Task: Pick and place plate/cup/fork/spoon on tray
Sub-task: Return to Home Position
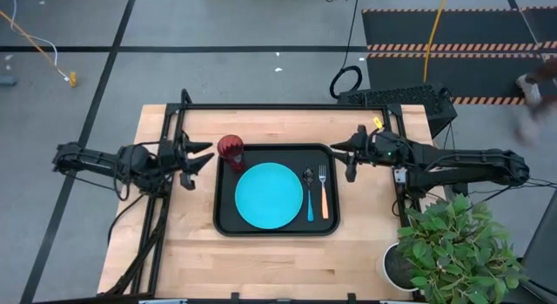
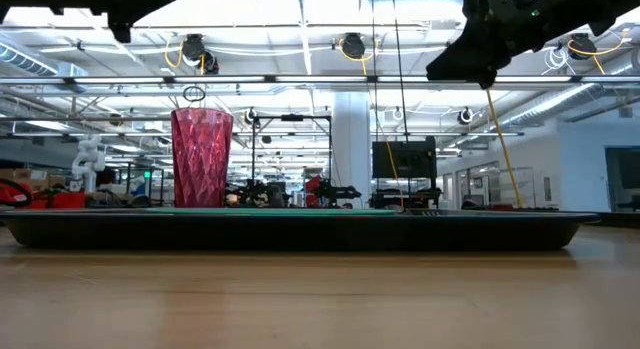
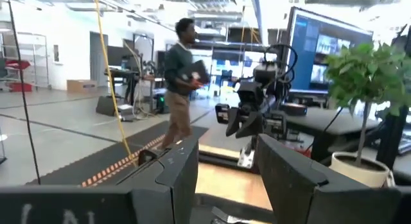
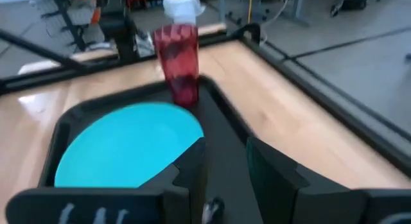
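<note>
Plate (image 1: 269, 194) lies flat in the middle of the tray (image 1: 224, 219). The spoon (image 1: 309, 198) and fork (image 1: 323, 195) lie side by side just beside it. The cup (image 1: 231, 150) stands in a tray corner. Up by the tray's ends, the left gripper (image 1: 200, 164) and right gripper (image 1: 343, 161) hang open, holding nothing.

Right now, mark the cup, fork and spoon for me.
cup (image 1: 231, 148): high view, on its open top.
fork (image 1: 324, 198): high view, on the orange handle.
spoon (image 1: 310, 201): high view, on the light blue handle.

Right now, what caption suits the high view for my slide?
Loaded tray: plate, cup, fork, spoon aboard; left gripper and right gripper wait beside it.
</note>
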